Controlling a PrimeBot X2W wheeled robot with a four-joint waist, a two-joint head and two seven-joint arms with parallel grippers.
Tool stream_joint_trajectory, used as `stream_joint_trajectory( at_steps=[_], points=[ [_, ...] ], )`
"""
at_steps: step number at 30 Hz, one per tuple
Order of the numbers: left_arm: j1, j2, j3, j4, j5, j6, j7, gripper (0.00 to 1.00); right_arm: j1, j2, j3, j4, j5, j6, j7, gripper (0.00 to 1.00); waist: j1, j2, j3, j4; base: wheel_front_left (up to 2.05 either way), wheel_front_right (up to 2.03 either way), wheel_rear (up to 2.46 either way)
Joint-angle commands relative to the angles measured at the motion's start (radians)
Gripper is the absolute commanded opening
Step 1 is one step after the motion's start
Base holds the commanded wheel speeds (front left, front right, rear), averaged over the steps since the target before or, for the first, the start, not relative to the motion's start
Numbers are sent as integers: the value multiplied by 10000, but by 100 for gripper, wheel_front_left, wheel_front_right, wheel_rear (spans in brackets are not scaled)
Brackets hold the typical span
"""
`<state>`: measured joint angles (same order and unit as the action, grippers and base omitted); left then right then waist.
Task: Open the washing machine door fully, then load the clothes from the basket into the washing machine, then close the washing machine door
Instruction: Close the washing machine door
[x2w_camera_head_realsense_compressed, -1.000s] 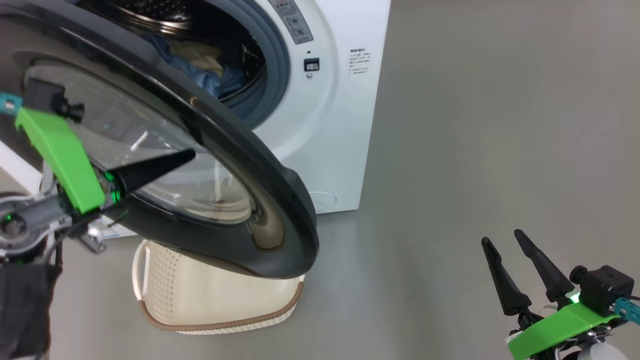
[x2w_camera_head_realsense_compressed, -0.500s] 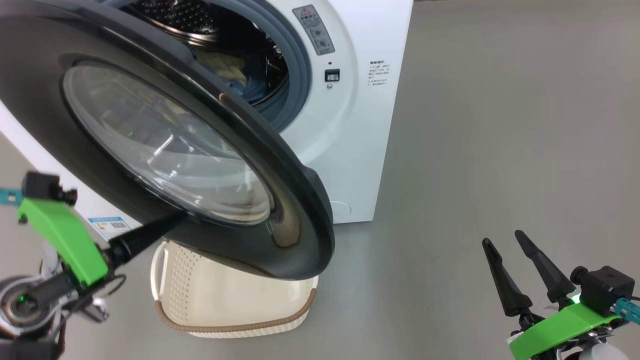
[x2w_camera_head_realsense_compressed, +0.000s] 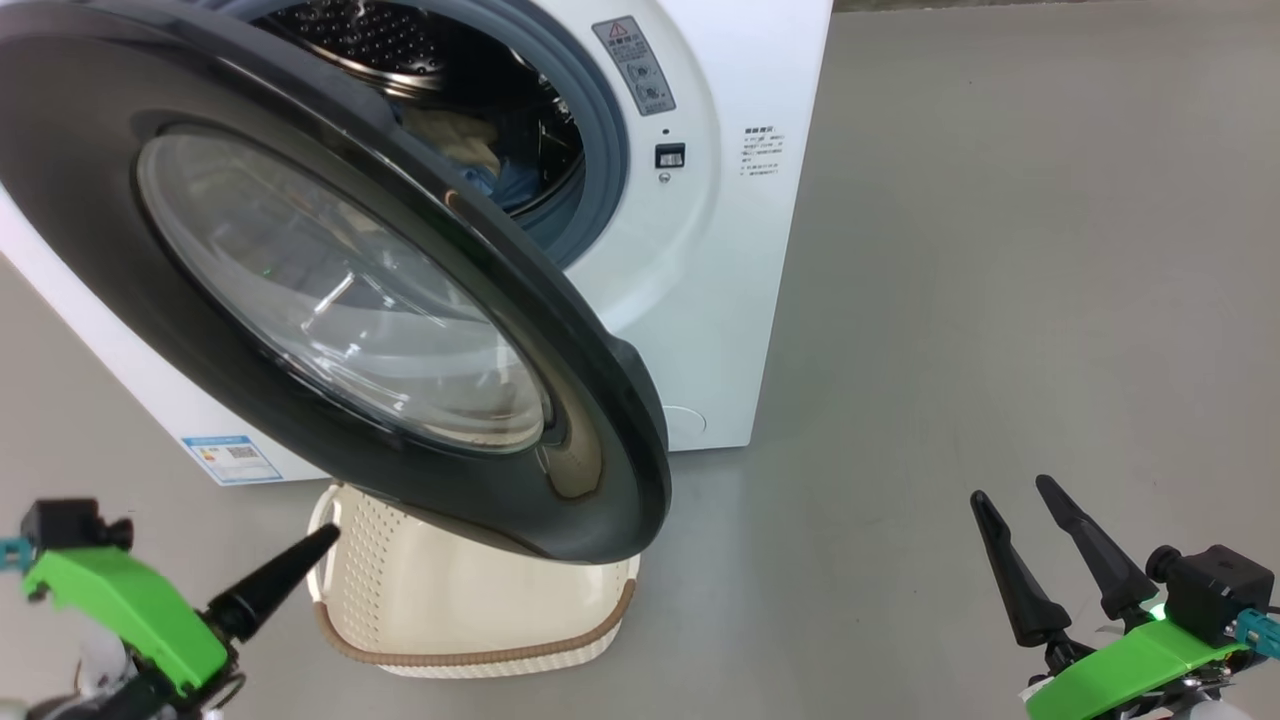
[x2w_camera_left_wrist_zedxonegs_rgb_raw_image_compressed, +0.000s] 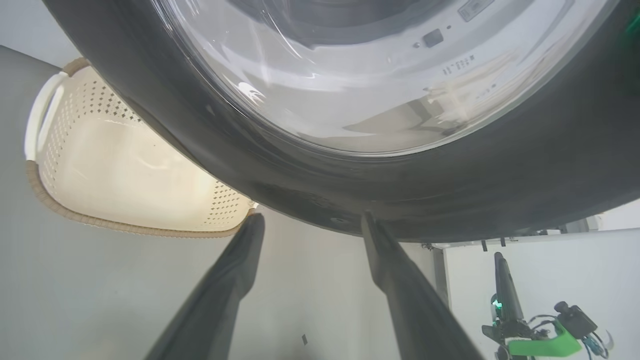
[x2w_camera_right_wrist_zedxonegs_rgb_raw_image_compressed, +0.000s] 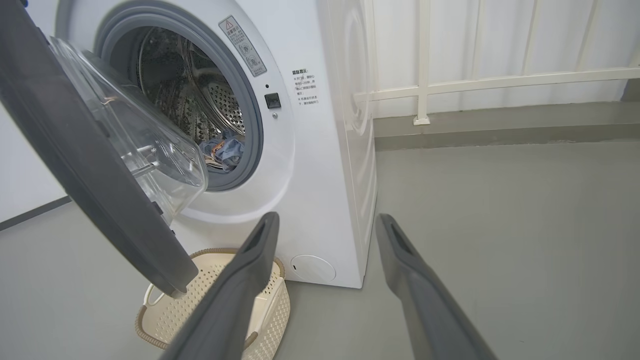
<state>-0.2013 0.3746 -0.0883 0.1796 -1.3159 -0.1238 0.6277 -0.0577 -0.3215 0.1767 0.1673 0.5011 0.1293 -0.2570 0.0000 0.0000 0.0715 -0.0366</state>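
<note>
The right gripper (x2w_camera_head_realsense_compressed: 1012, 490) and left gripper (x2w_camera_left_wrist_zedxonegs_rgb_raw_image_compressed: 311, 220) are built alike: two long matte black fingers (x2w_camera_head_realsense_compressed: 1012, 585), each tapering from a thick base to a blunt tip (slim cones, more or less), with a shallow groove on the inner face near the tip. Behind them sits a bright green angular bracket (x2w_camera_head_realsense_compressed: 1130, 665) carrying a small black boxy camera (x2w_camera_head_realsense_compressed: 1215, 595) with a stubby round lens. A teal connector (x2w_camera_head_realsense_compressed: 1258, 632) juts from the camera, and a green light (x2w_camera_head_realsense_compressed: 1155, 607) glows at the finger bases.
</note>
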Motion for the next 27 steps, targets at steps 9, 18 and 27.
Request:
stream_joint_trajectory(
  at_steps=[9,18,27],
  points=[
    [428,497,-595,12,966,-69,-3637,100,58,-234,20,-273,-88,14,-48,100,0,0,85,-36,0,0,0],
    [528,948,-1861,683,2196,-69,-7780,100,25,-244,-76,-277,-84,14,-48,100,0,0,108,-115,0,0,0],
    [374,221,-754,908,5565,-69,-8889,100,73,-206,-221,-290,-85,14,-48,100,0,0,134,-141,0,0,0]
  ],
)
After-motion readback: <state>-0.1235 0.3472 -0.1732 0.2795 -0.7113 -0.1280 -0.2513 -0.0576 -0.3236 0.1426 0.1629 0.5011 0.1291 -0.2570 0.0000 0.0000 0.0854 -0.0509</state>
